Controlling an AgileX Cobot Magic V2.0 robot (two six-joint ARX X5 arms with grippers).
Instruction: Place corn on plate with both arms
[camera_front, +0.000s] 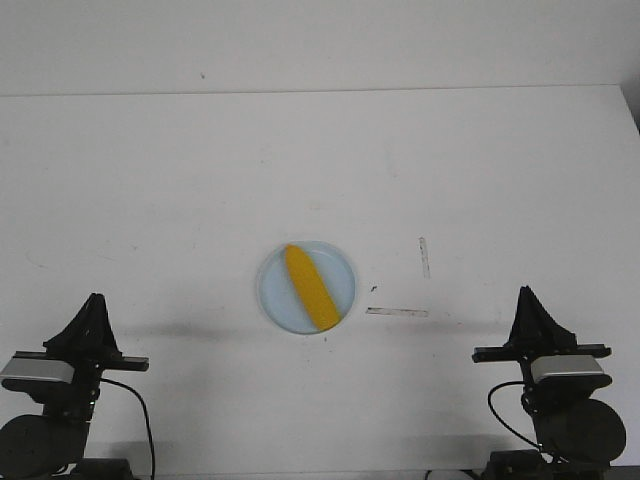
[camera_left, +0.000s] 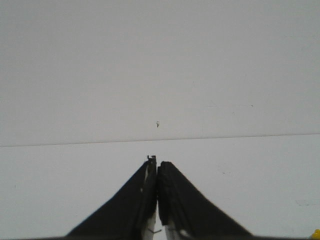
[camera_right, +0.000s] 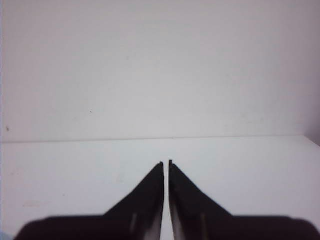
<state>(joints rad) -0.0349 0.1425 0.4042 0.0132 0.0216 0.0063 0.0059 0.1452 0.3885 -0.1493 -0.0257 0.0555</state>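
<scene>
Two arms sit at the near edge of the white bench (camera_front: 150, 180), one on either side of the plate (camera_front: 275, 285), and neither touches anything. The pale blue plate lies in the middle of the bench, and the corn (camera_front: 310, 287) rests on it at a slant, its pointed end toward the far side of the plate and its blunt end at the near rim, just reaching that rim without clearly hanging over.

The left gripper (camera_front: 94, 299) stands well apart from the plate on its left, tips pointing up; in the left wrist view its fingers are pressed together with nothing between them. The right gripper (camera_front: 524, 292) stands just as far off on the plate's right, and the right wrist view shows its fingers drawn together too, with only a hairline slit left and nothing pinched. Two pale tape marks (camera_front: 397, 311) lie on the bench between the plate and the right arm.

Judging from this, the placing step looks complete: the corn is on the plate and both arms are parked clear of it. No further grasp seems needed. If anything remains, it would be a small nudge of the blunt end toward the plate's centre, which would call for one gripper to spread and approach low.
</scene>
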